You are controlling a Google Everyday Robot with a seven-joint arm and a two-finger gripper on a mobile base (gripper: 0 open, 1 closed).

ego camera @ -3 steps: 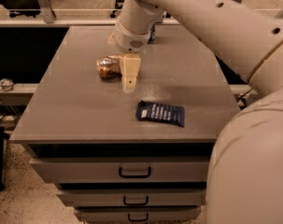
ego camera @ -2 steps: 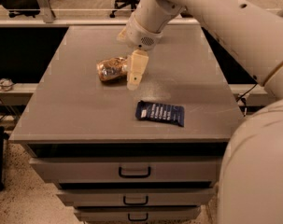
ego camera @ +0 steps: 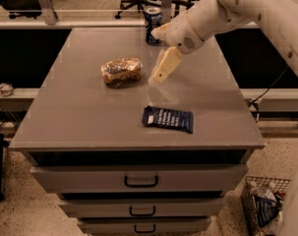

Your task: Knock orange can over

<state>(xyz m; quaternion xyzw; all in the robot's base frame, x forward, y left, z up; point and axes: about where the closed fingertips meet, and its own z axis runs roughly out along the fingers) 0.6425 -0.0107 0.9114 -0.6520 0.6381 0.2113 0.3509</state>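
Nearest, a dark blue packet (ego camera: 167, 118) lies flat on the table (ego camera: 65, 127). Mid-table, the orange can (ego camera: 121, 72) is down on its side, so the job looks done! The gripper (ego camera: 161, 73) hangs just right of it, apart. Spread or pressed together? Spread. Far back, a blue can (ego camera: 152, 19) stands upright.

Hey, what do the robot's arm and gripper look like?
The arm is bulky, rounded and off-white, with small dark dots on its shell and a speckled patch near the wrist. The gripper, over the grey table, is cream-yellow, flat and tapering. A thin black cable shows at the right.
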